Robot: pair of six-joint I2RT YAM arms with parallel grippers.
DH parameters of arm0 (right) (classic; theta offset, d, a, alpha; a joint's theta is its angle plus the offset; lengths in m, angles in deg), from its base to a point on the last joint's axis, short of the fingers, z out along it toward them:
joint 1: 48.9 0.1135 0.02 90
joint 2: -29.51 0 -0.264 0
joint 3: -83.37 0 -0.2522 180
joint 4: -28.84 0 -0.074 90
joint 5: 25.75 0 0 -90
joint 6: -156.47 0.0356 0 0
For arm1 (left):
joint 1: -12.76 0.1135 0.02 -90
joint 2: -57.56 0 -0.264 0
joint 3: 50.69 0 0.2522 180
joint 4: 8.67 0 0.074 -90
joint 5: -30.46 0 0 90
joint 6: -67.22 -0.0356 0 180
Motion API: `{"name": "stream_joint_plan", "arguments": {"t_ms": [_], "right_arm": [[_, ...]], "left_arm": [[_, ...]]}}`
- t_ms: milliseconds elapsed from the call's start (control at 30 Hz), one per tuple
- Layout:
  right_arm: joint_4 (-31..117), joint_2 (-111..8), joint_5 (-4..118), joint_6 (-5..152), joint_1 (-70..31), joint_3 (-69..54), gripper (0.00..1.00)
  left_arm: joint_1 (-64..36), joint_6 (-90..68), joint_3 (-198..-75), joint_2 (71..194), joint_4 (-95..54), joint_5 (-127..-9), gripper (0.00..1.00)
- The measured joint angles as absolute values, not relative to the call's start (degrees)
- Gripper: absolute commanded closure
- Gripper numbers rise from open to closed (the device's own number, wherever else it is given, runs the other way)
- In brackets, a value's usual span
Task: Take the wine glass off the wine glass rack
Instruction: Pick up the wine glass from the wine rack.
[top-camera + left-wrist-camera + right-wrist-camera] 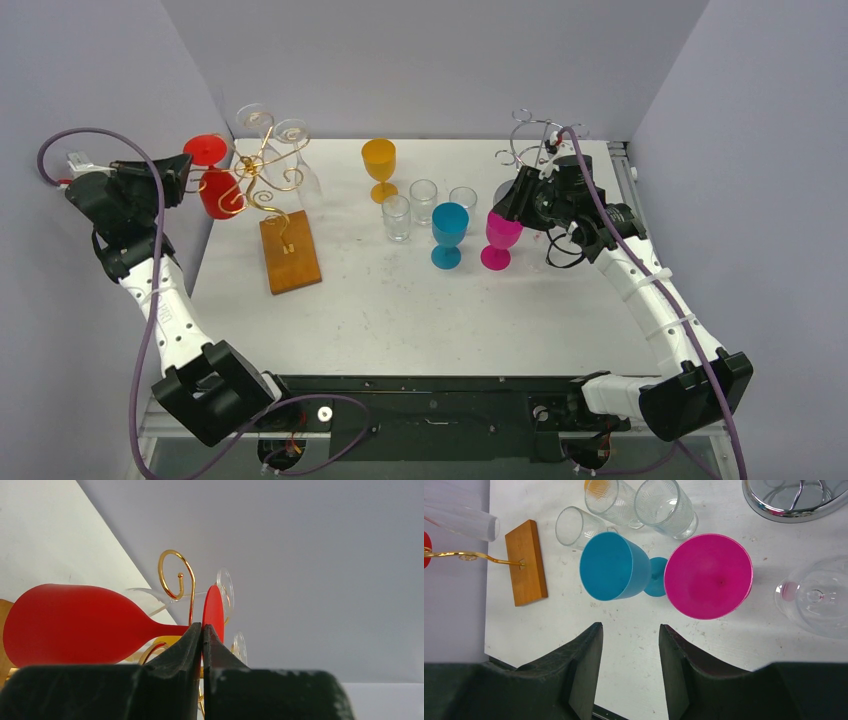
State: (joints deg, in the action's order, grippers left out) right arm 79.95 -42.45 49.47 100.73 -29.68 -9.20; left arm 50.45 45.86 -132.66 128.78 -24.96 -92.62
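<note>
A white table point(420, 310) sat between grey walls point(100, 70). At its left, the left gripper point(202, 626) had its jaws pressed onto the foot of the red plastic wine glass point(75, 630), which hung on the wooden-based gold wire rack point(262, 172). The right gripper point(626, 630), jaws spread, hovered by the pink plastic goblet point(709, 575).

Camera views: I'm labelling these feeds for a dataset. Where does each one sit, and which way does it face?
Top external: above and behind the arms, looking down on the table; both arms show.
Left wrist: on the shut left hand, looking sideways at the red wine glass on the gold rack.
Right wrist: on the open right hand, looking down on the pink glass and blue glass.
Shared: top external shows all these glasses too.
</note>
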Motion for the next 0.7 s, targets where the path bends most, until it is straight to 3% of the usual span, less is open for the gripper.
{"name": "stream_joint_plan", "arguments": {"t_ms": [700], "right_arm": [[79.97,-42.45,49.49,100.73,-29.31,-9.2,0.58]], "left_arm": [[50.62,34.97,-144.94,127.23,-38.31,-84.77,1.0]]}}
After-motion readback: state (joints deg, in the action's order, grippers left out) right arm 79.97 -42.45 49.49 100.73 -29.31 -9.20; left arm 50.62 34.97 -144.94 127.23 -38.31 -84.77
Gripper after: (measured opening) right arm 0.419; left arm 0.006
